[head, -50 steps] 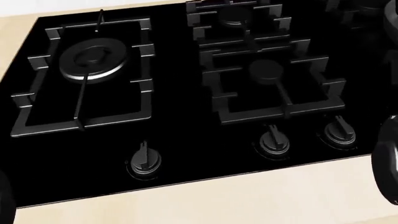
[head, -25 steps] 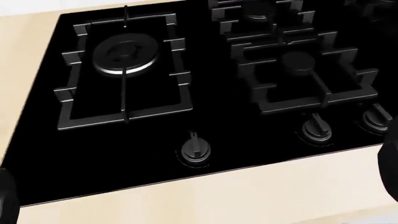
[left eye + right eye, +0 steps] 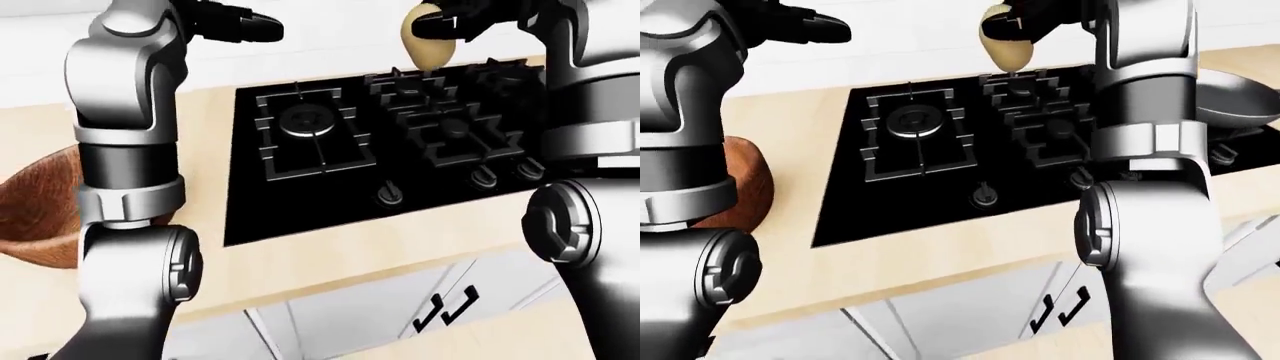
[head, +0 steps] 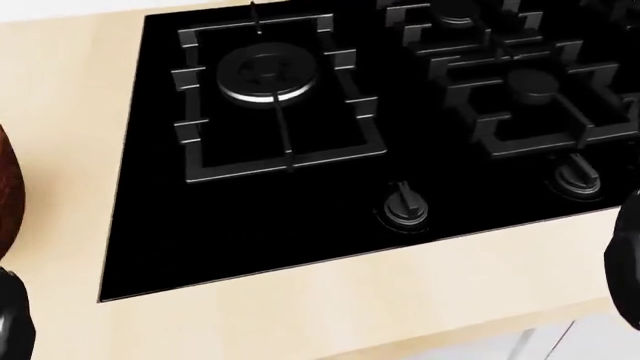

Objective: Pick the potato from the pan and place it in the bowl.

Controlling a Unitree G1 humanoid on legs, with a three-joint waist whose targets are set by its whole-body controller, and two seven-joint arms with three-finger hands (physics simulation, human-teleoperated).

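Note:
High over the stove's right burners hangs the tan potato (image 3: 428, 43), with my right hand (image 3: 445, 24) shut on its top. The same potato (image 3: 1006, 45) shows at the top of the right-eye view. The brown wooden bowl (image 3: 38, 214) stands on the counter at the far left, partly hidden behind my left arm; its edge (image 4: 8, 187) shows in the head view. My left hand (image 3: 252, 28) is held high above the counter between bowl and stove, its fingers stretched out and holding nothing. The grey pan (image 3: 1240, 101) sits at the right of the stove.
The black stove (image 4: 300, 195) with burner grates (image 4: 270, 82) and knobs (image 4: 403, 206) fills the middle of the light wooden counter (image 4: 420, 307). White cabinet doors with dark handles (image 3: 445, 307) lie below the counter edge.
The whole head view has slid right, so the camera has turned left. The bowl's rim has come into the picture.

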